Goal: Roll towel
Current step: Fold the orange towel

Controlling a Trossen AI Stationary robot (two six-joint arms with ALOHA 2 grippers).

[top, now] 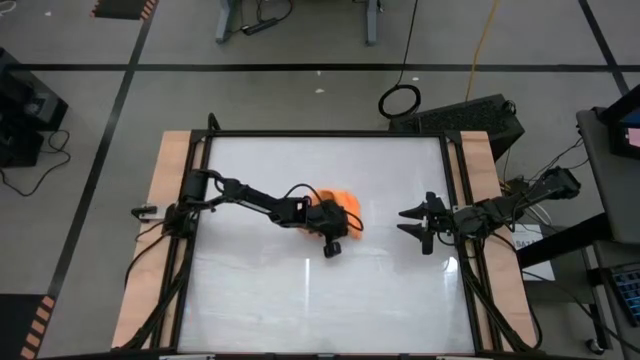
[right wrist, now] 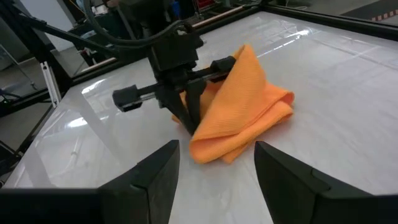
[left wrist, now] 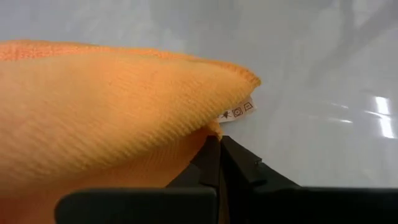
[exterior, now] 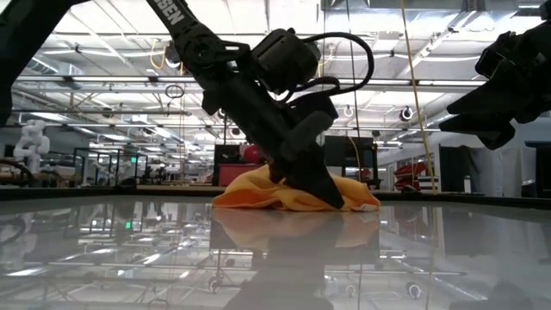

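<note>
Towel (top: pixel 343 203), bunched, long axis across table width

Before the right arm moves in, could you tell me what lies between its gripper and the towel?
Only bare white tabletop between the open right gripper and the towel, per the high view.

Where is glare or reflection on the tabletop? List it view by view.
Low view: the glossy tabletop mirrors the ceiling lights and the towel. Left wrist view: bright streaks at the far side, towel blurred up close. Right wrist view: pale highlights beside the left gripper. High view: only soft sheen.
</note>
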